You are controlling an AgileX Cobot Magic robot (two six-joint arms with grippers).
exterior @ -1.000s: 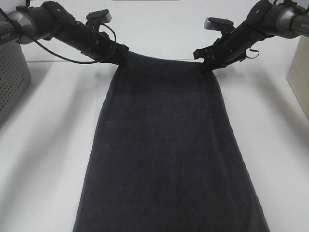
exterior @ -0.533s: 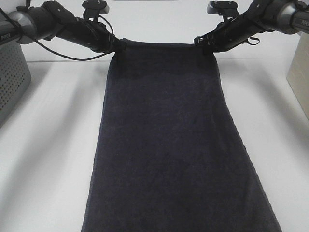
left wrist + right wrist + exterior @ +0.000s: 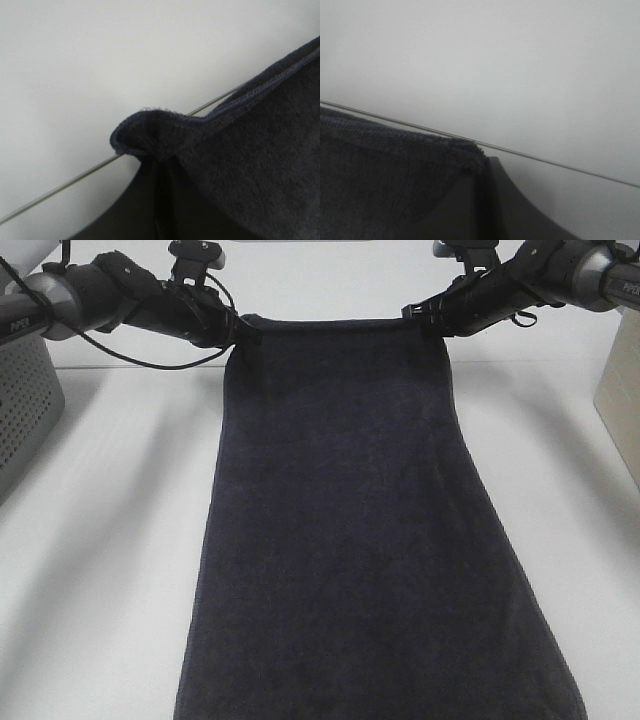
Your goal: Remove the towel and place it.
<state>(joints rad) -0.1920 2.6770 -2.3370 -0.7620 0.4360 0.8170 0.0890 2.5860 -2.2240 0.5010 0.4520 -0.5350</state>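
The white bench (image 3: 100, 540) fills the exterior high view, and most of its middle is covered by the large rectangular towel of very dark navy-black terry cloth (image 3: 350, 540), which runs from 12 o'clock down past the 6 o'clock edge of the picture. At 9 o'clock stands a grey perforated basket (image 3: 25, 410), well apart from the cloth.

Judged from how things lie, the task is in its later part: the towel is out and stretched flat-hanging between the two arms, its far hem lifted and taut. Lowering that hem and letting go is what looks left (whether the near end rests on the bench cannot be told, since it runs out of frame).

The left end effector (image 3: 240, 340) is at 11 o'clock, pressed together on the towel's far left corner; in its wrist view the hemmed corner (image 3: 150, 132) bunches right at the dark fingers (image 3: 155, 200). The right end effector (image 3: 425, 320) is at 1 o'clock, likewise pinching the far right corner (image 3: 455, 150). The towel hangs below and toward 6 o'clock from both.
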